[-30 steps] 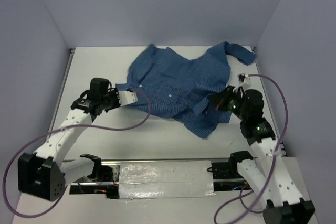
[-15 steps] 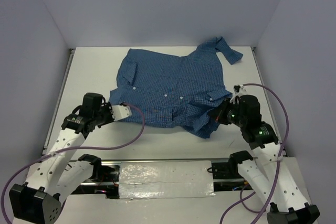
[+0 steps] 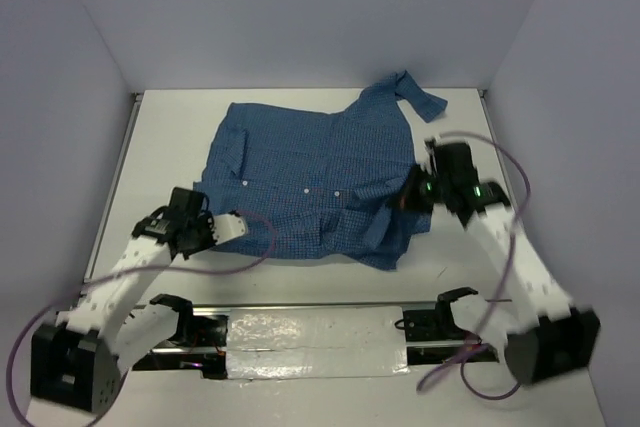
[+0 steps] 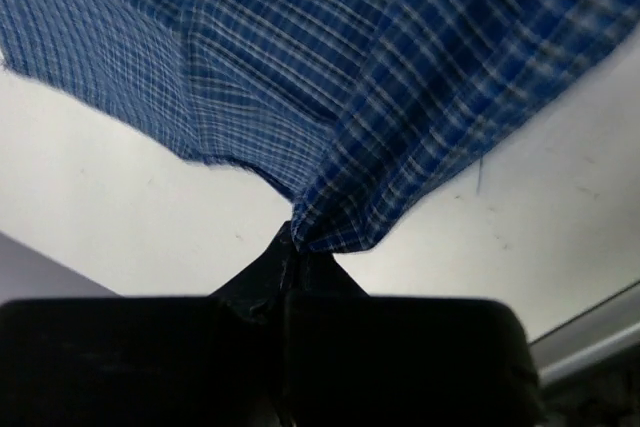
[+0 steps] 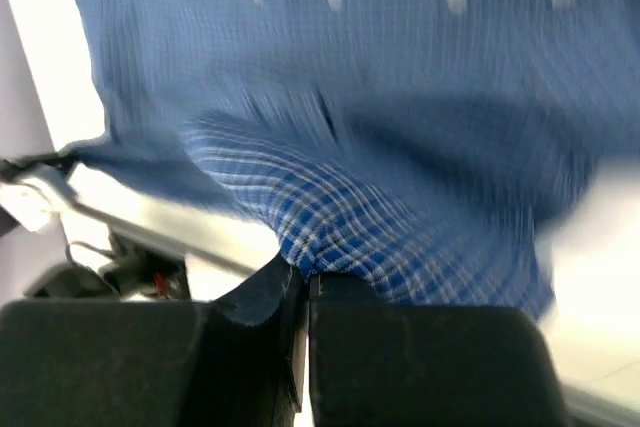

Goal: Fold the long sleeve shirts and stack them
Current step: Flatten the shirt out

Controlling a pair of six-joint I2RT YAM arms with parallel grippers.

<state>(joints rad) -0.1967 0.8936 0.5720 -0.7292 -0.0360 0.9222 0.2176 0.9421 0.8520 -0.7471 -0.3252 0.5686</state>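
The left pincer (image 3: 241,225) gripped the shirt (image 3: 310,177) at its near-left hem, and the right pincer (image 3: 405,197) clamped its right edge. The cloth ran left to right between them, spreading far.

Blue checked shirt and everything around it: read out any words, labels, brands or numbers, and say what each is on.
None: no word, label, brand or number is readable in any view.
The blue finely checked cloth shirt shows only its pattern, no tag.
The right wrist view is blurred.
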